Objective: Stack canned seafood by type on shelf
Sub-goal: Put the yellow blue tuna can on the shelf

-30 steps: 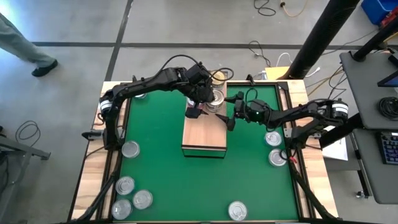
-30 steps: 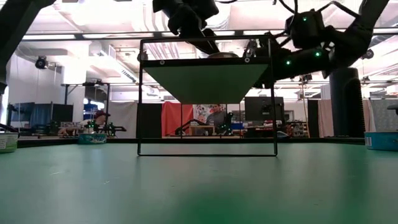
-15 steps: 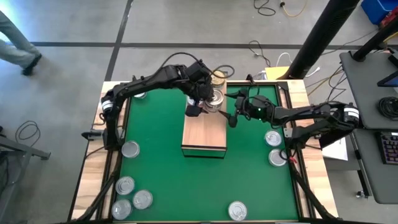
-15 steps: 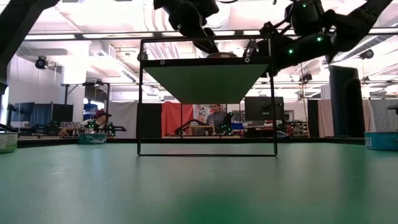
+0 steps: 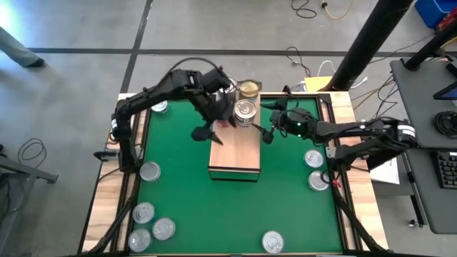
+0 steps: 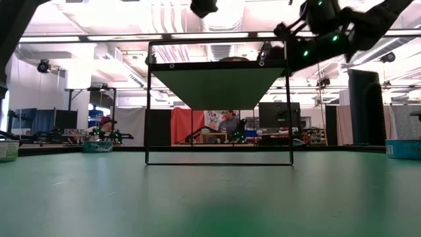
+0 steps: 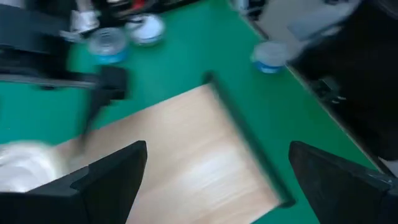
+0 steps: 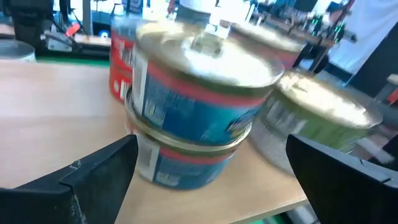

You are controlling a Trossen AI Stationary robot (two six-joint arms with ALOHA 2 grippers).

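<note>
**A:** Where does the stacking stand?

**B:** The green bench [image 5: 285, 214] still carries most of the loose tins: four silver-topped ones at the near left [image 5: 151, 214], one at the near edge [image 5: 272, 242], two by the right rim [image 5: 315, 168]. The shelf [image 5: 234, 153] sits mid-bench, bare wood over its near half. At its far end there is a blue-and-red stack [image 8: 193, 118], one tin on another, with a red-labelled tin [image 8: 119, 62] behind it and a green-labelled gold-topped tin [image 8: 317, 121] just beside it.

**A:** And the arms?

**B:** The left gripper [image 5: 206, 133] hangs over the shelf's left edge, fingers apart and holding nothing; its wrist view shows only bare shelf between them. The right gripper [image 5: 268, 133] is just right of the stack at the shelf's far end, fingers [image 8: 93, 180] spread wide, the blue-and-red stack framed between them but not touched.

**A:** So which step is this?

**B:** I'd judge a tin is freshly set on the stack, and both arms are free. The sorting is early: a handful shelved, seven or so waiting.

**A:** Next move?

**B:** Probably fetching another loose tin. The left arm is better placed for the near-left cluster, the right for the two by the right rim. Whichever goes must match the label to a stack and lower it squarely, since a two-high stack would topple if nudged.
</note>
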